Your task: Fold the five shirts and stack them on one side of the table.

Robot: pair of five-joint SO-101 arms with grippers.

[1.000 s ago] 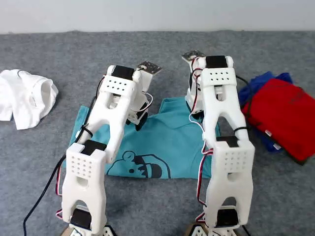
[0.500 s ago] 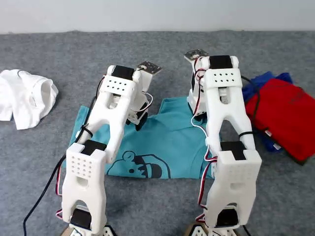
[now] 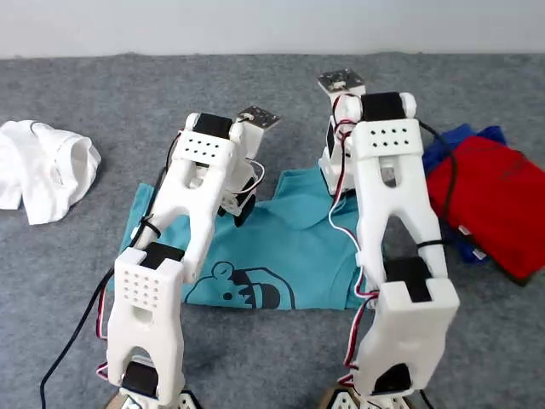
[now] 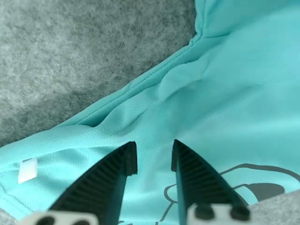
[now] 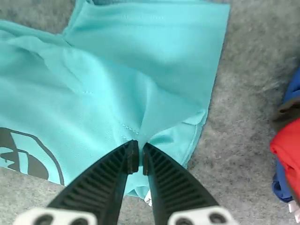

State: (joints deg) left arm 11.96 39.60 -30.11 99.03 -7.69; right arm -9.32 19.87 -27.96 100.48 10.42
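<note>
Ctr of table (image 3: 281, 94): teal shirt (image 3: 289, 247) flat, dark graphic (image 3: 247, 290) at its 6 o'clock edge, small white tag (image 4: 27, 170), unreadable. R gripper (image 5: 138, 157) jaws pinched on a teal fold; L gripper (image 4: 151, 157) jaws apart just over the fabric. White shirt (image 3: 47, 166) at 10 o'clock; red shirt (image 3: 494, 196) on blue shirt (image 3: 451, 141) at 3.

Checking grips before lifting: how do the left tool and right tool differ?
The left tool is open, jaws apart over the teal shirt, gripping nothing; the right tool is shut on a pinch of it. Cloth below the left tool lies fairly flat; at the right tool it tents up. Both are over the same shirt.
</note>
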